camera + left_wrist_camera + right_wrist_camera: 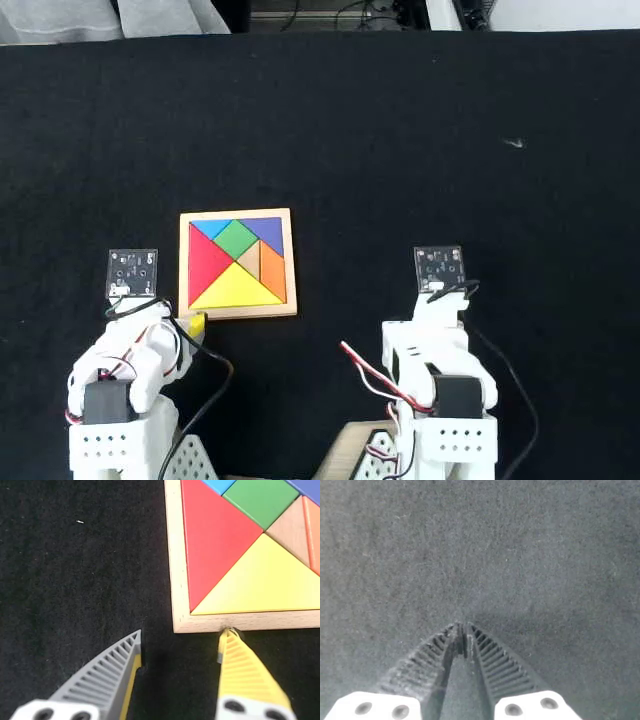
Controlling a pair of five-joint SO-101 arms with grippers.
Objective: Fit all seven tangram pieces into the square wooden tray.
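Left gripper point(182, 634) first: jaws spread wide, nothing between them but black cloth point(75, 570). The grey finger point(131, 647) sits out on the cloth, and the yellow finger point(229, 642) has its tip right up against the near rim of the square wooden tray point(173, 555). The tray's near corner lies just ahead of the gap between the two tips. Just past that rim comes the big yellow triangle point(265, 585), and the big red triangle point(215, 545) runs along the side rim next to it. Farther ahead sit the green square point(260, 500), the tan triangle point(292, 530) and the orange parallelogram point(313, 530). At the far rim are the light blue triangle point(209, 228) and the purple triangle point(268, 231). That makes seven pieces, all lying flat inside the tray. Over to the right gripper point(463, 626): jaws pressed together, tips meeting, nothing held, pointing down at bare cloth. The tray is well off to its left.
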